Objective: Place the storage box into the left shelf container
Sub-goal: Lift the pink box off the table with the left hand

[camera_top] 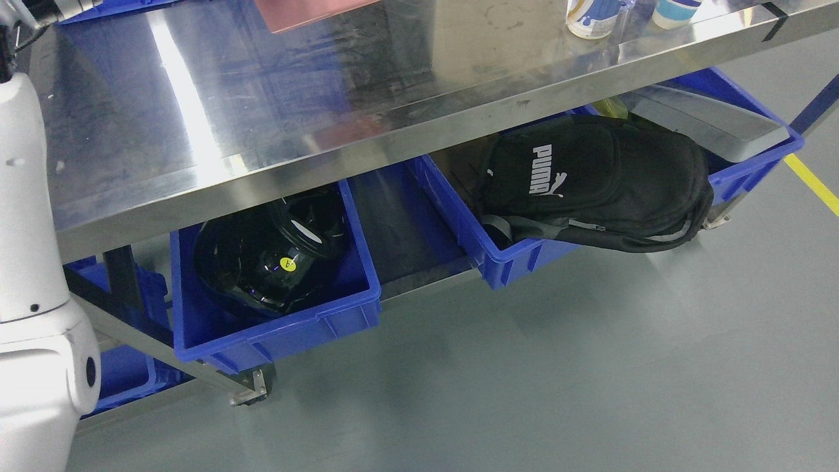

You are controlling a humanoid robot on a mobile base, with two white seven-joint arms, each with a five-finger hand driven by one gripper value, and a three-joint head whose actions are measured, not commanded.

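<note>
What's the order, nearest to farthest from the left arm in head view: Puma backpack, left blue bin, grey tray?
The hand is out of frame, so this is ranked from the white left arm at the left edge.
1. left blue bin, under the table, lower left
2. Puma backpack, in the right bin, right of centre
3. grey tray, far right, behind the backpack

Steel table top [262, 118] fills the upper view, shiny and scuffed. Above it, at the top of the view, is a pinkish box; off to the right, two white-and-blue cups [593, 16] stand close together. Below the table top, right of centre, a black Puma backpack [596, 180] slumps over the front rim of a blue bin [498, 262], with a grey lid [714, 121] just behind it. A yellow floor line [813, 183] runs beyond the table's right end.
</note>
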